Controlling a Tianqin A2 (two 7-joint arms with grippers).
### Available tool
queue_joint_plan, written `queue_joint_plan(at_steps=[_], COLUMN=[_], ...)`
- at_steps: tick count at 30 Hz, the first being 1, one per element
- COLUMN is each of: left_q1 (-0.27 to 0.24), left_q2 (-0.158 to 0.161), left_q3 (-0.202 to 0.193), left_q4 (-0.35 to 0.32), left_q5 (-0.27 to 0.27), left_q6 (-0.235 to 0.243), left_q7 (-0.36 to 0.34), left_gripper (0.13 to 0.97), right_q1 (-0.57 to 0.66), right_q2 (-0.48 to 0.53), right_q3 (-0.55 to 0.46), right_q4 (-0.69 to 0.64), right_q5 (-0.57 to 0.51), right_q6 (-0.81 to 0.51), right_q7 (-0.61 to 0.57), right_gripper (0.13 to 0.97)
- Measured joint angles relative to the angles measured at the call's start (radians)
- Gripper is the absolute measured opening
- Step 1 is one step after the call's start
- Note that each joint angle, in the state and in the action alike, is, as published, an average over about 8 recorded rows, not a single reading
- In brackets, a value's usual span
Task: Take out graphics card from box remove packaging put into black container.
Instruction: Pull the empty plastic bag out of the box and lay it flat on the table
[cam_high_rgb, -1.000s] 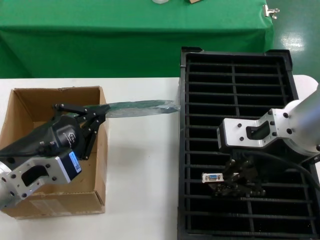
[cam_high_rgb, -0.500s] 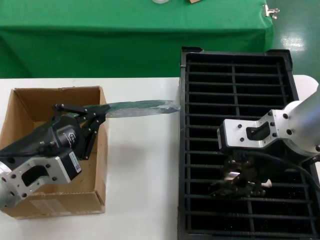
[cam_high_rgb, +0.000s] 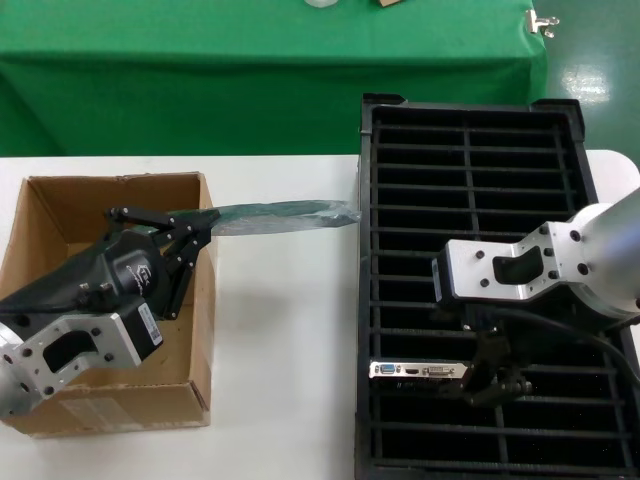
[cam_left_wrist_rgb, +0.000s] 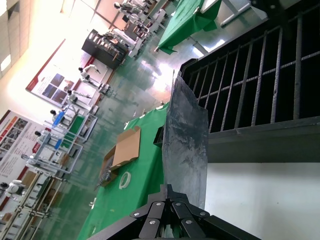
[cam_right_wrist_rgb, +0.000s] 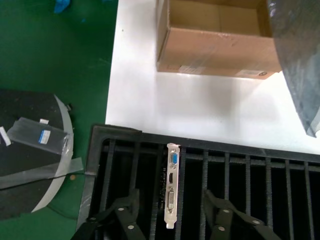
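Note:
The graphics card (cam_high_rgb: 418, 371) stands in a slot near the front left of the black container (cam_high_rgb: 470, 180), its silver bracket with the blue port facing up (cam_right_wrist_rgb: 172, 185). My right gripper (cam_high_rgb: 495, 385) hovers just above it, open, with a finger on either side of the bracket (cam_right_wrist_rgb: 170, 197) and not touching it. My left gripper (cam_high_rgb: 195, 228) is above the brown box (cam_high_rgb: 60, 200), shut on one end of the packaging (cam_high_rgb: 280, 213). The empty grey bag (cam_left_wrist_rgb: 186, 135) sticks out flat over the white table toward the container's rim (cam_left_wrist_rgb: 260, 135).
The white table (cam_high_rgb: 280, 350) lies between box and container. A green-clothed table (cam_high_rgb: 200, 90) stands behind. In the right wrist view the box (cam_right_wrist_rgb: 215, 45) sits beyond the container's rim (cam_right_wrist_rgb: 115, 137), with green floor past the table's edge.
The right gripper held the card over the container a second ago. Its fingers have opened, and the card now rests in a slot with its bracket showing. The left arm has not moved.

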Motion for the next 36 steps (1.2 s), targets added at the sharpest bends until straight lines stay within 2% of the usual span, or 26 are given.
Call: queue_joint_plan(at_steps=[3,7,10,15,17,24,27,33,36], left_q1=[0.0,0.0,-0.001,-0.01,-0.017,-0.049,-0.058,-0.065,-0.061], left_q2=[0.0,0.001,0.005,0.029,0.049,0.161,0.216,0.346,0.42], left_q3=[0.0,0.0,-0.001,-0.004,-0.006,-0.011,-0.005,0.023,0.043], left_q4=[0.0,0.0,-0.001,-0.01,-0.018,-0.06,-0.074,-0.087,-0.089], left_q5=[0.0,0.001,0.01,0.057,0.091,0.268,0.348,0.526,0.625], left_q6=[0.0,0.001,0.005,0.036,0.061,0.194,0.25,0.349,0.387], left_q7=[0.0,-0.001,-0.007,-0.048,-0.079,-0.234,-0.294,-0.396,-0.437], left_gripper=[0.139,0.139,0.139,0.139,0.139,0.139,0.139,0.139,0.139], right_q1=[-0.024,-0.093,-0.178,-0.346,-0.388,-0.399,-0.398,-0.406,-0.41], right_q2=[0.006,0.023,0.041,0.065,0.065,0.034,0.023,0.008,0.002], right_q3=[0.032,0.104,0.173,0.288,0.319,0.359,0.37,0.39,0.398], right_q4=[0.017,0.046,0.074,0.118,0.126,0.122,0.12,0.119,0.119], right_q5=[-0.009,-0.036,-0.068,-0.124,-0.137,-0.148,-0.152,-0.159,-0.162], right_q6=[0.01,0.066,0.152,0.316,0.346,0.294,0.272,0.25,0.242], right_q7=[-0.001,-0.014,-0.034,-0.077,-0.091,-0.11,-0.115,-0.124,-0.128], right_gripper=[0.473,0.473,0.552,0.683,0.704,0.844,0.867,0.937,0.944])
